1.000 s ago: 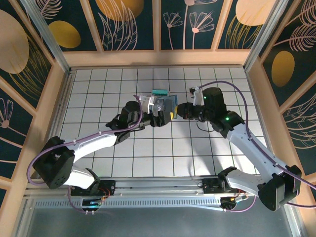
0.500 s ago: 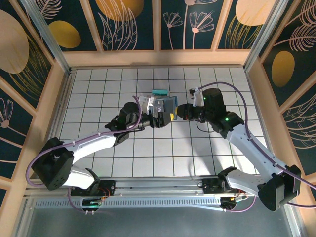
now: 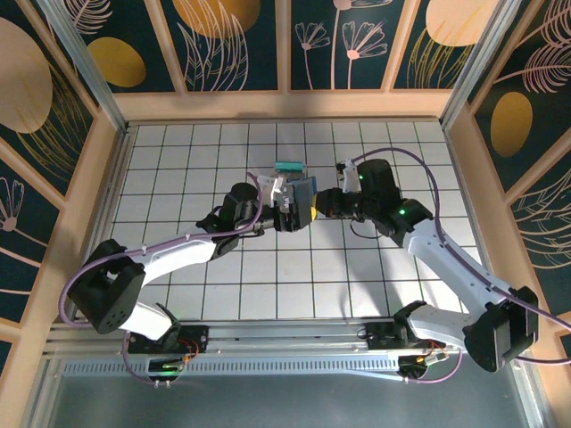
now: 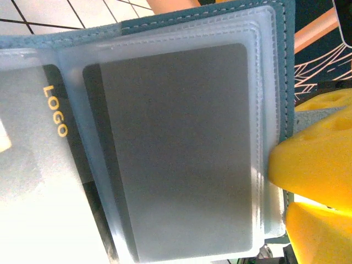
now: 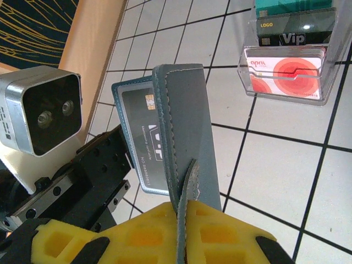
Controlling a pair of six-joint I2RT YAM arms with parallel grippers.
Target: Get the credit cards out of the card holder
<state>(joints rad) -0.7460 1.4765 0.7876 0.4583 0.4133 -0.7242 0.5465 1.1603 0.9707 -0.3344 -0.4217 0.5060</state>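
Top: card holder (image 3: 306, 189) mid-table between the arms. Right gripper (image 3: 314, 207) clamped on it, left gripper (image 3: 287, 212) jaws apart.
Left wrist: grey card (image 4: 176, 148) in clear sleeve (image 4: 265, 110). Pinch its free edge, pull straight.
Right wrist: yellow pads (image 5: 162, 217) grip the holder's edge; brace it firmly.

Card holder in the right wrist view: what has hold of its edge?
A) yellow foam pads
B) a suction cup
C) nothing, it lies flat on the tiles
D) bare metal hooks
A: the right end effector has its yellow foam pads pinched shut on the near edge of the slate-blue card holder.
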